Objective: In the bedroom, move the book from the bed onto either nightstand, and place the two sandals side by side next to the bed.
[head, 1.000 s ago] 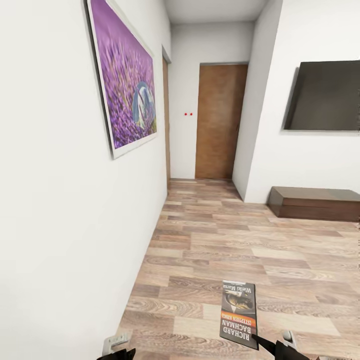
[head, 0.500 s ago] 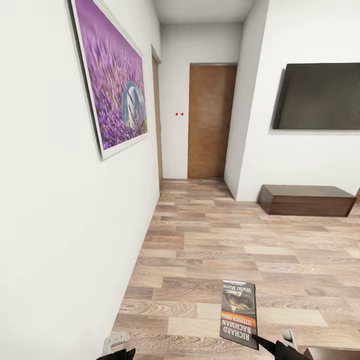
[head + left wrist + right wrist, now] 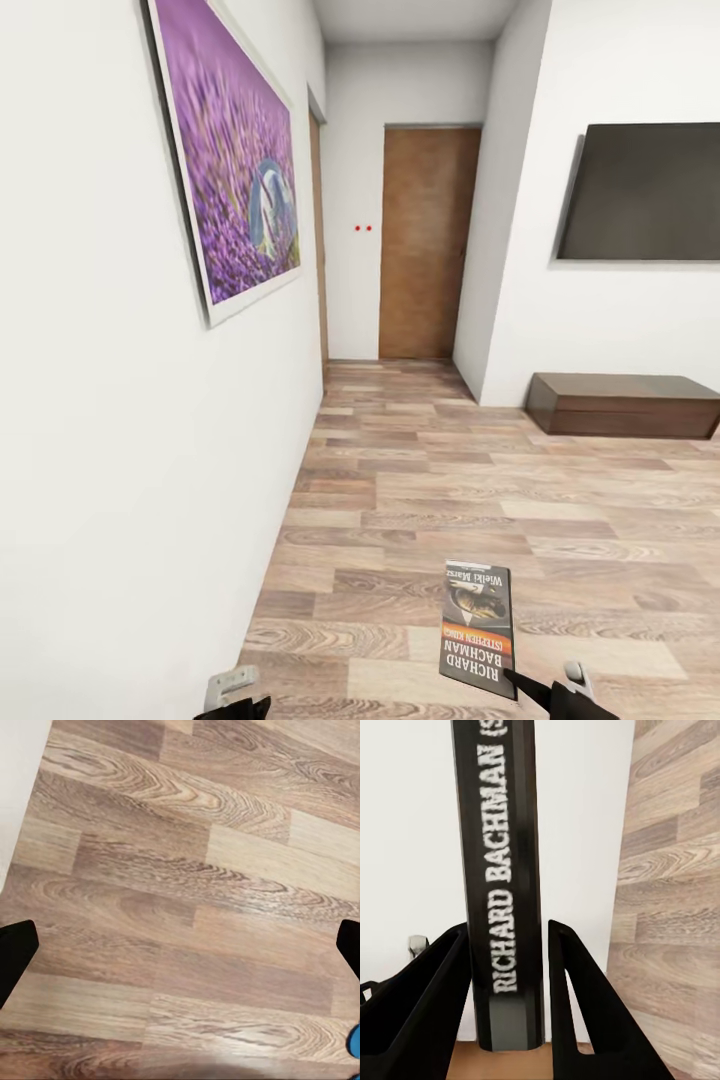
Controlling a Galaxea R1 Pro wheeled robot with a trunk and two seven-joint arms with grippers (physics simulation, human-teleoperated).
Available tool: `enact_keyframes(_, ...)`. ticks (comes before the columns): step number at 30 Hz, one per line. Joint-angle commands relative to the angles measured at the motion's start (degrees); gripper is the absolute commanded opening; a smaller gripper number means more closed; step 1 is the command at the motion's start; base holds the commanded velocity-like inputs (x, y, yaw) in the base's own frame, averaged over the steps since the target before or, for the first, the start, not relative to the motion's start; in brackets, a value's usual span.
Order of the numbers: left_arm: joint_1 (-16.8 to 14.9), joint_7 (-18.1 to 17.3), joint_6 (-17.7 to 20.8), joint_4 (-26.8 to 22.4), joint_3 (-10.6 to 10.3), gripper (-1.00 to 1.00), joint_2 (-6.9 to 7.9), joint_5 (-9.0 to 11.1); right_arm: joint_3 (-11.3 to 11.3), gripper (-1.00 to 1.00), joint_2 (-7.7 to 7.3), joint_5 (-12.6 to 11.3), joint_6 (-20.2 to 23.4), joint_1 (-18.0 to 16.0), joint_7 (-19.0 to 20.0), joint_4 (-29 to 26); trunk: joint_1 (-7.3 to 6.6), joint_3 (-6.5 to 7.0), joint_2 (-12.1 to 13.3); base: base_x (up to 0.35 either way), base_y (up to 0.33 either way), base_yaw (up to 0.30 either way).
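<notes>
Book (image 3: pixel 478 628) in right gripper (image 3: pixel 502 1001), wall (image 3: pixel 120 480) just beside.

book (image 3: pixel 479 628) in right pincer (image 3: pixel 522 684), plank floor (image 3: pixel 430 480)

The book's (image 3: pixel 478 628) cover reads "RICHARD BACHMAN" in white, with "(STEPHEN KING)" on the orange band — all upside down in the head view. Small pale words at its far edge are too blurred to read. Its spine (image 3: pixel 502 907) reads "RICHARD BACHMAN" in white on black — then "(S", cut off.
</notes>
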Motion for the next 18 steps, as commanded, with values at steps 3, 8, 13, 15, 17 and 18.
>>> enact_keyframes(3,-0.04,-0.22,-0.17,0.07,-0.48,1.00,0.01,0.55,-0.31,-1.00,0.00,-0.07,0.60,-0.04,0.20,-0.01,0.02,-0.06,-0.03,0.244,0.091,0.000)
enact_keyframes(8,-0.04,-0.22,-0.17,0.06,-0.48,1.00,0.01,0.55,-0.32,-1.00,0.00,-0.04,0.60,-0.04,0.20,-0.01,0.02,-0.06,-0.03,0.112,0.031,0.000)
enact_keyframes(13,-0.04,-0.23,-0.17,0.06,-0.49,1.00,0.01,0.55,-0.32,-1.00,0.00,-0.06,0.60,-0.04,0.20,-0.01,0.02,-0.06,-0.03,0.101,0.005,0.000)
enact_keyframes(15,-0.04,-0.23,-0.17,0.06,-0.49,1.00,0.01,0.55,-0.30,-1.00,0.00,-0.07,0.60,-0.04,0.20,-0.01,0.02,-0.06,-0.03,0.254,0.001,0.000)
enact_keyframes(17,-0.04,-0.22,-0.17,0.06,-0.48,1.00,0.01,0.55,-0.29,-1.00,0.00,-0.06,0.60,-0.04,0.20,-0.01,0.02,-0.06,-0.03,0.290,0.001,0.000)
enact_keyframes(18,-0.04,-0.22,-0.17,0.06,-0.48,1.00,0.01,0.55,-0.30,-1.00,0.00,-0.06,0.60,-0.04,0.20,-0.01,0.02,-0.06,-0.03,0.301,0.001,0.000)
